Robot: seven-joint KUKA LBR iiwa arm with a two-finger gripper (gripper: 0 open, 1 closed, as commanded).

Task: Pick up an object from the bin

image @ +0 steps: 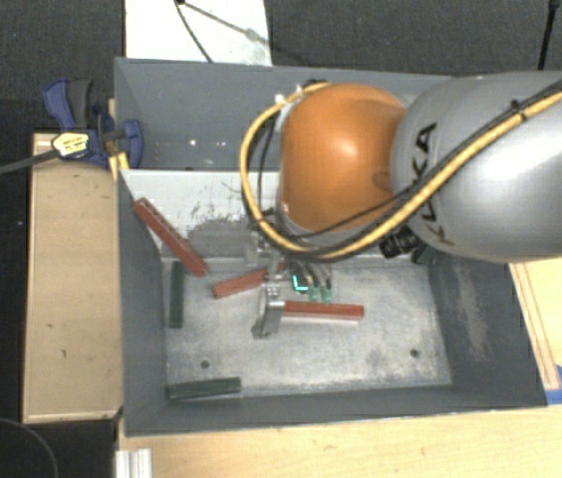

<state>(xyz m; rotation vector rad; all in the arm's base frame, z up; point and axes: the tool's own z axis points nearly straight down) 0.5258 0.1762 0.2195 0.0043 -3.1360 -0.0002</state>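
My gripper (269, 317) is low in the middle of the bin, under the arm's orange cover. A red-brown flat stick (326, 311) lies on the floor just to its right, with its left end at the gripper. A shorter red-brown stick (238, 286) lies just to the gripper's upper left. Whether anything is held is hidden by the cover.
A long red-brown stick (168, 235) leans along the left wall. A dark green bar (175, 295) lies upright in the picture by the left wall, and another dark bar (204, 389) lies at the front left corner. The arm covers the bin's back right.
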